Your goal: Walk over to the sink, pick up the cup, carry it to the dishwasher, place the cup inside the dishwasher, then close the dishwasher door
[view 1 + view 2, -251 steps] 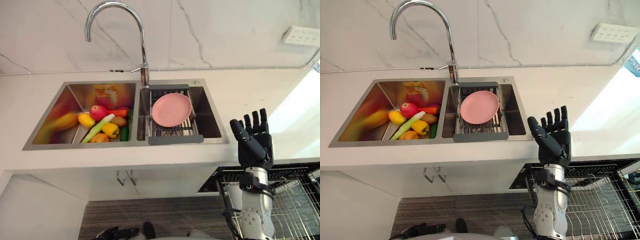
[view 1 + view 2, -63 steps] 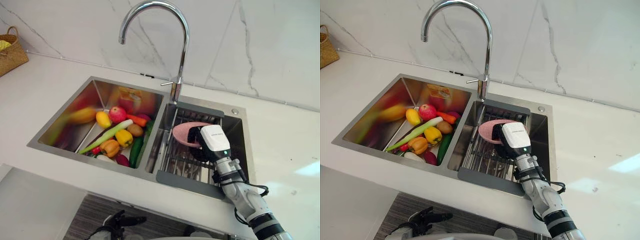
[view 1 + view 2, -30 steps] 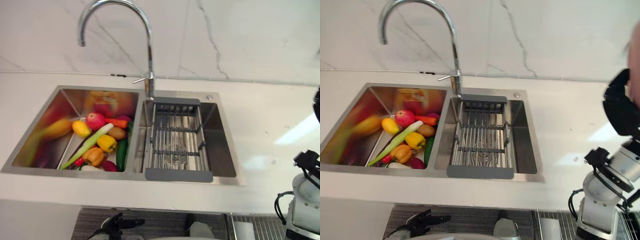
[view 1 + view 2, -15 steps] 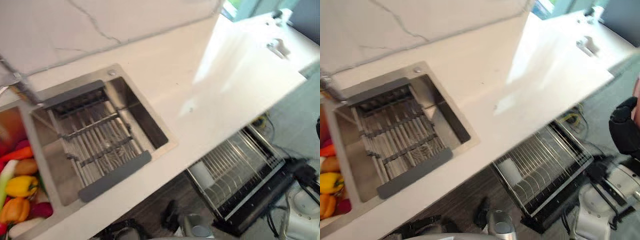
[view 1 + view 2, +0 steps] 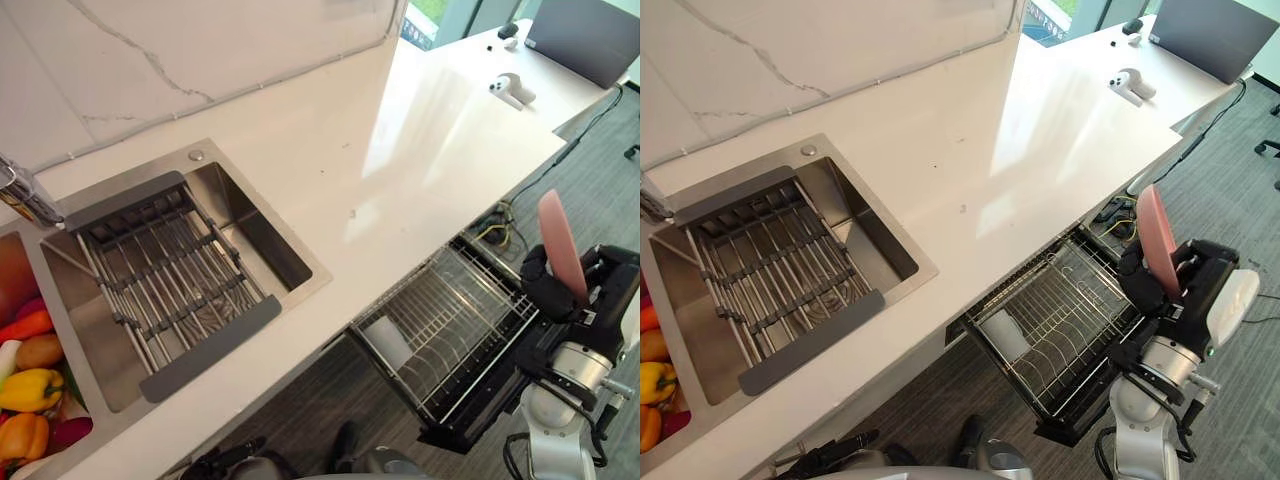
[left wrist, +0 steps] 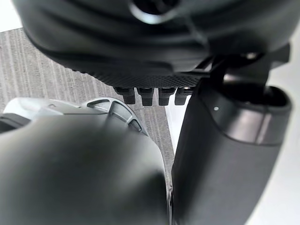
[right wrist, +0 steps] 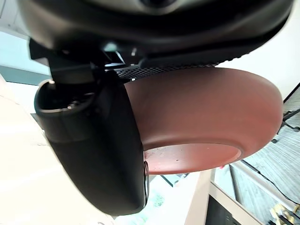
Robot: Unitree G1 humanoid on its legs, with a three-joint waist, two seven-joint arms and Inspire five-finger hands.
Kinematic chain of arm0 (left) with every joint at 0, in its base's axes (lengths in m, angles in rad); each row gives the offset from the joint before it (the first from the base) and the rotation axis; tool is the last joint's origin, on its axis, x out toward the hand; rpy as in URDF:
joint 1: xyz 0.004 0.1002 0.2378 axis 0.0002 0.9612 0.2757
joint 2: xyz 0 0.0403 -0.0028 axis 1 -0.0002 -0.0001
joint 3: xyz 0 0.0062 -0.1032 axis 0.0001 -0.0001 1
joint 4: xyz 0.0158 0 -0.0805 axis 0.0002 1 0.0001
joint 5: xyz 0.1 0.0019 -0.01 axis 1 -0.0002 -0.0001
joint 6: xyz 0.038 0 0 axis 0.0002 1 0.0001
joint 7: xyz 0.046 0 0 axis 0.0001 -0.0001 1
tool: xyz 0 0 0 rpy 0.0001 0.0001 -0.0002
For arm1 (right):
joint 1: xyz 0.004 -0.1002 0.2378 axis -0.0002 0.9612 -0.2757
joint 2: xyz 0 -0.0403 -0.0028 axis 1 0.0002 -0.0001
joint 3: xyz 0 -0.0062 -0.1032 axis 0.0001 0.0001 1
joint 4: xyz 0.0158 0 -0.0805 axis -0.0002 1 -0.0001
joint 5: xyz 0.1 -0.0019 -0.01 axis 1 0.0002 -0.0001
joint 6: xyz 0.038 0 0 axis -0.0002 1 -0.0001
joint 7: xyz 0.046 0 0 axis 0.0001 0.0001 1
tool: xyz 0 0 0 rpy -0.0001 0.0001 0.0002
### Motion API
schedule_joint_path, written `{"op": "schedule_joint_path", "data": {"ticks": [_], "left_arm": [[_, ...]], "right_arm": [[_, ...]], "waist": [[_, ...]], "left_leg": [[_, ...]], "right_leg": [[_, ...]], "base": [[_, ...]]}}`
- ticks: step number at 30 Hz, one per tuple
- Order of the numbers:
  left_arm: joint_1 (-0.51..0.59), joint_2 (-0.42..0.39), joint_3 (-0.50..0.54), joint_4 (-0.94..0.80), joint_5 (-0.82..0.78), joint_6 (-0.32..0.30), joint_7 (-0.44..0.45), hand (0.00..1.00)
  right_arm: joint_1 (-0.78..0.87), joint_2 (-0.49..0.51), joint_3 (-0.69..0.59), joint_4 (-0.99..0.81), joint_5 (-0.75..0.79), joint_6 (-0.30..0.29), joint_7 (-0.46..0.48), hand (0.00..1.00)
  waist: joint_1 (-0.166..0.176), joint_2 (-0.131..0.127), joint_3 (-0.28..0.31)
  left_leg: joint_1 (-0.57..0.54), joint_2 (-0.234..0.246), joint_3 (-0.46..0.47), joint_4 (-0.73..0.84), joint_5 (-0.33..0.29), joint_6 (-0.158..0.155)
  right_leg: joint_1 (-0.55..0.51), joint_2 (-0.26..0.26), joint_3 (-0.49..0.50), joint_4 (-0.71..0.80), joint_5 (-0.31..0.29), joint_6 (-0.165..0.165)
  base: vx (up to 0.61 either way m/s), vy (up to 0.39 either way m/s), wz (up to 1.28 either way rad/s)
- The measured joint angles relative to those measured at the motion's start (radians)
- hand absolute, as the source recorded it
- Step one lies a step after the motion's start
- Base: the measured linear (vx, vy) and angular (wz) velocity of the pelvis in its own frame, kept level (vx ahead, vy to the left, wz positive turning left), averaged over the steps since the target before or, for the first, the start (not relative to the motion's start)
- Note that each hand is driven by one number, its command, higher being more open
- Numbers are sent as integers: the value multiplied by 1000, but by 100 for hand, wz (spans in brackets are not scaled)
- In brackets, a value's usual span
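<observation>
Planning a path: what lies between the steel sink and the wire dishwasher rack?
Only white countertop, in both eye views; the right robot hand holds the round pink dish.

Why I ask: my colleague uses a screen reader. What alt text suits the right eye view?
The right robot hand grips a pink dish on edge beside the dishwasher's pulled-out wire rack, which juts from under a white counter. A steel sink with a drainer sits farther left.

No legible text or labels
</observation>
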Motion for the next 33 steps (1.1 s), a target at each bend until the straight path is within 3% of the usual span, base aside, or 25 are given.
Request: {"op": "schedule_joint_path", "data": {"ticks": [5,9,14,17,19,21,22,25,28,32,33], "left_arm": [[9,-27,0,-6,-1,-5,2,100],[27,-47,1,-43,-1,-15,-6,100],[27,-68,0,-48,-66,-11,-25,100],[27,-74,3,-47,-158,5,-37,100],[28,-84,19,-65,-204,15,-50,100],[22,-85,20,-73,-218,24,-61,100],[14,-84,20,-72,-219,31,-72,100],[-28,-88,19,-54,-238,51,-75,100],[-58,-101,-3,-37,-255,51,-75,100],[-82,-104,-44,-34,-257,50,-76,100],[-89,-102,-46,-34,-257,50,-76,100]], "right_arm": [[8,0,35,75,-66,46,-32,0],[-37,-4,29,208,-114,63,-86,0],[-129,-56,-21,403,-118,119,-167,0],[-221,-113,-59,544,-95,167,-201,0],[-321,-165,-8,596,-97,193,-200,0],[-416,-206,51,653,-98,216,-195,0],[-471,-230,65,691,-97,221,-196,0],[-561,-294,58,808,-39,259,-196,0],[-634,-342,56,904,19,297,-200,0],[-743,-438,99,919,17,297,-179,0],[-769,-450,110,929,18,297,-170,100]], "waist": [[3,40,21],[7,78,26],[6,131,61],[31,169,100],[57,185,129],[54,196,137],[54,214,143],[57,233,211],[80,276,227],[94,314,229],[101,314,229]], "left_leg": [[-27,7,-48,24,1,15],[-65,28,-84,75,-4,26],[-96,19,-134,73,3,40],[-129,-1,-260,103,23,44],[-192,-41,-423,126,57,32],[-213,-68,-454,64,72,27],[-218,-91,-463,-25,81,27],[-223,-156,-508,-182,176,49],[-250,-176,-560,-230,217,50],[-275,-196,-595,-234,246,45],[-285,-200,-607,-233,255,42]], "right_leg": [[6,-2,-37,-2,3,-4],[6,0,-65,-2,1,-5],[0,-5,-111,-1,-3,-25],[-25,-27,-100,26,-3,-25],[-97,-61,-44,71,-3,-24],[-162,-72,-16,84,14,-19],[-202,-72,-17,75,36,-21],[-236,-93,-66,32,83,-18],[-260,-108,-119,36,91,-24],[-271,-129,-149,40,91,-22],[-279,-134,-151,41,92,-22]], "base": [[-157,110,27],[-122,101,22],[-106,98,25],[-75,121,-5],[-89,159,-69],[-55,118,-52],[-18,135,5],[7,112,51],[26,64,55],[5,72,29],[-27,51,21]]}}
